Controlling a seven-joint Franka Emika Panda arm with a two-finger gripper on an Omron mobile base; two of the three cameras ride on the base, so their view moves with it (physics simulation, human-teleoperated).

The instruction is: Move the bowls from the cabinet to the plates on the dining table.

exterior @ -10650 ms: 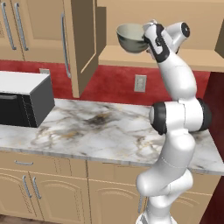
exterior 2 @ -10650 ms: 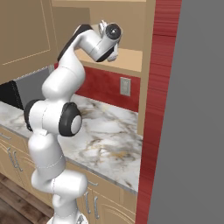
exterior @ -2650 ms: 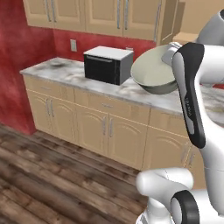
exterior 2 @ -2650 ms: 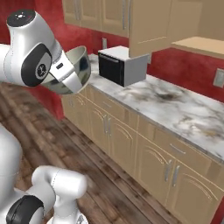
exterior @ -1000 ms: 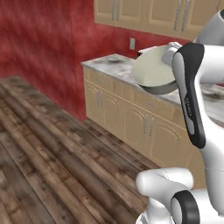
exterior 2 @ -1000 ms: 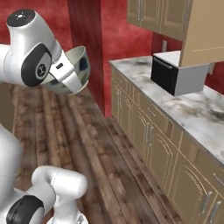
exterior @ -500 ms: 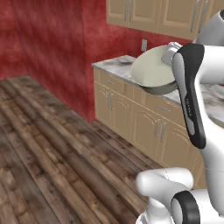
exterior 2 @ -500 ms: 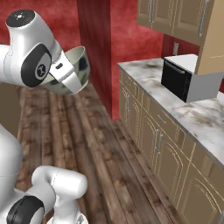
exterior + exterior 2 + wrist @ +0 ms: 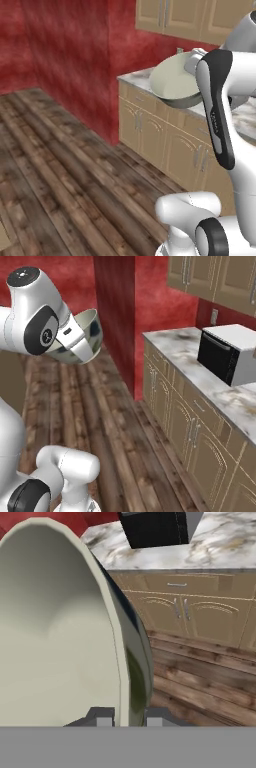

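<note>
My gripper (image 9: 127, 717) is shut on the rim of the deep grey-green bowl (image 9: 60, 627), one fingertip inside the rim and one outside. The bowl (image 9: 175, 82) hangs tilted in the air at chest height in front of the arm, its pale inside turned towards the left base camera. From the right base view the bowl (image 9: 82, 336) sits against the gripper (image 9: 75, 342) above the wooden floor. Tan wall cabinets (image 9: 215, 276) with shut doors hang above the counter. The plates and the dining table are out of view.
A marble counter (image 9: 200, 381) over tan base cupboards (image 9: 165, 145) runs along the red wall (image 9: 65, 55). A black-and-white microwave (image 9: 225, 353) stands on it. Open wooden floor (image 9: 60, 180) stretches to the left of the base.
The whole scene has slid sideways in both base views, so the base has turned. The arm and the bowl keep the same place in the picture, and the grip is unchanged.
</note>
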